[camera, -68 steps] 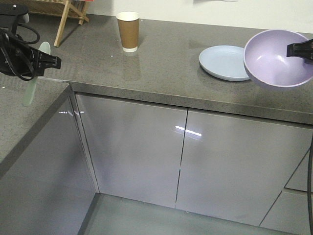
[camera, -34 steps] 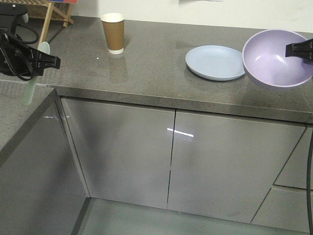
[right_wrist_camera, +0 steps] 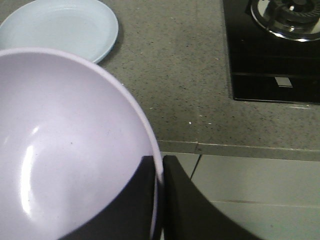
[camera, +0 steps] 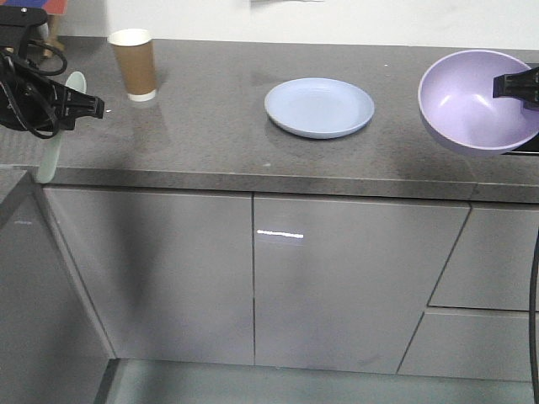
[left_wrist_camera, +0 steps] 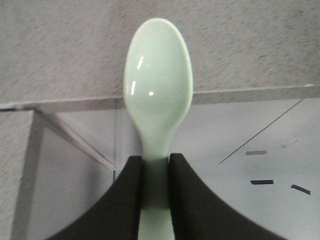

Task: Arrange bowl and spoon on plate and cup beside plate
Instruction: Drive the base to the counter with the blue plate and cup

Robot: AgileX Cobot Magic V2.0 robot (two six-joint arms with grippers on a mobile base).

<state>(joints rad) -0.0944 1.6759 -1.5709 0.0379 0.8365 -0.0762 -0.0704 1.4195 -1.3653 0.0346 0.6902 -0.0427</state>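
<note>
Our right end effector (right_wrist_camera: 160,167) pinches the rim of the lavender bowl (camera: 476,105), aloft right of the plate (camera: 319,107). Our left end effector (left_wrist_camera: 155,165) clamps the mint spoon (left_wrist_camera: 157,85), far left of the plate. The plate and paper cup (camera: 136,63) have slid leftward in view, so we judge we are repositioning along the tabletop (camera: 210,126); nothing is placed yet.

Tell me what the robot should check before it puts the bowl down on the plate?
1. The right gripper pinches the bowl by its rim: ok.
2. The left gripper holds the spoon: ok.
3. The plate has nothing on it: ok.
4. The bowl hangs over the plate: not ok, it is off to the plate's right.
5. The cup stands upright: ok, though far left of the plate.
</note>
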